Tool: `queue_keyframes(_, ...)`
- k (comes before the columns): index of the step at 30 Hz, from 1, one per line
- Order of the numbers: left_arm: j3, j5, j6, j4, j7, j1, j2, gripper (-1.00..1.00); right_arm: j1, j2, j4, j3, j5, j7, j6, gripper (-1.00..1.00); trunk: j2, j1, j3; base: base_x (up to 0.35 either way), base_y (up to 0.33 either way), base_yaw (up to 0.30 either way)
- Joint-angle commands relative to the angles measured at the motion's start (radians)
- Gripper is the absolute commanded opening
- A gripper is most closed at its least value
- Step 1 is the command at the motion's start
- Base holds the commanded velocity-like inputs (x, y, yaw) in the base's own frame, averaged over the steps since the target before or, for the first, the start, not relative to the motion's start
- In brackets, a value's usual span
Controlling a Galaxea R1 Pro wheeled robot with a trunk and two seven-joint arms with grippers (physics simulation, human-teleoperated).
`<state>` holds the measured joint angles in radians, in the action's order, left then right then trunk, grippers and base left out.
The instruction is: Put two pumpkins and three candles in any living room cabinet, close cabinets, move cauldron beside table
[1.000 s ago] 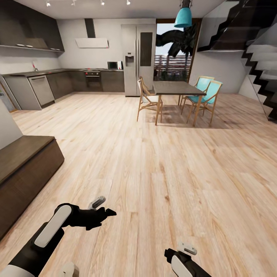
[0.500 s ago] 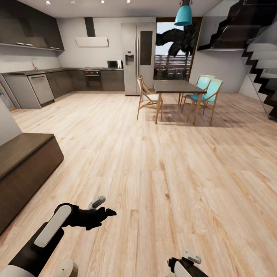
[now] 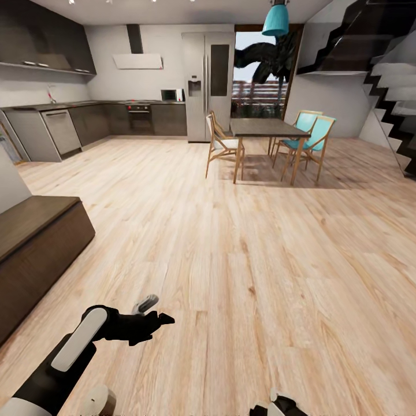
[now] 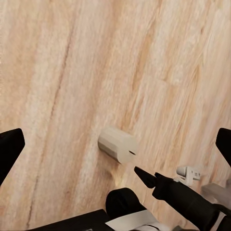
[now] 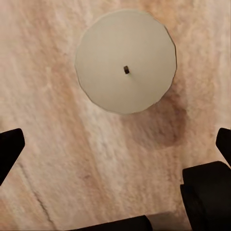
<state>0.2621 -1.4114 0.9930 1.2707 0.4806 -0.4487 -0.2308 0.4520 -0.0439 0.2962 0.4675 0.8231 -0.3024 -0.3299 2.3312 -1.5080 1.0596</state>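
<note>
Open-plan home: kitchen w/ fridge (image 3: 208,86); dining table (image 3: 267,128)

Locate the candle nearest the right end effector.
The candle stands upright on the wood floor, seen from above in the right wrist view, ahead of the open right end effector, not touched.

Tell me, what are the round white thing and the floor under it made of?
The candle looks like pale, matte wax: a smooth grey-white disc with a tiny dark wick at its centre. It could be another smooth material; a render leaves that open. The floor looks like light wood planks, with grain streaks, plank seams and a soft sheen.
</note>
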Motion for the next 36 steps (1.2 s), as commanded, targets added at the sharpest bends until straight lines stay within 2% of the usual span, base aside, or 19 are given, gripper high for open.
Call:
queue_keyframes(1, 0.002, -0.011, -0.001, 0.001, 0.010, -0.001, -0.001, 1.00, 0.001, 0.001, 0.002, 0.008, 0.008, -0.006, -0.002, 1.00, 0.008, -0.004, 0.004, 0.000, 0.000, 0.000)
queue_keyframes(13, 0.003, -0.011, -0.001, 0.001, 0.010, -0.001, -0.001, 1.00, 0.001, -0.001, 0.002, 0.009, 0.001, -0.062, 0.066, 1.00, 0.092, -0.050, 0.042, 0.000, 0.000, 0.000)
queue_keyframes(19, 0.003, -0.011, -0.001, 0.001, 0.010, -0.001, -0.001, 1.00, 0.001, -0.006, 0.000, 0.010, -0.045, -0.063, 0.126, 1.00, 0.134, -0.073, 0.060, 0.000, 0.000, 0.000)
queue_keyframes(27, 0.003, -0.011, -0.001, 0.001, 0.010, -0.001, -0.001, 1.00, 0.001, -0.008, -0.003, 0.011, -0.071, -0.062, 0.156, 1.00, 0.134, -0.073, 0.060, 0.000, 0.000, 0.000)
queue_keyframes(32, 0.003, -0.011, -0.001, 0.001, 0.010, -0.001, -0.001, 1.00, 0.001, -0.008, -0.002, 0.012, -0.073, -0.058, 0.163, 1.00, 0.169, -0.092, 0.076, 0.000, 0.000, 0.000)
queue_keyframes(36, 0.003, -0.011, -0.001, 0.001, 0.010, -0.001, 0.000, 1.00, 0.001, -0.008, -0.001, 0.012, -0.078, -0.056, 0.166, 1.00, 0.170, -0.094, 0.092, 0.000, 0.000, 0.000)
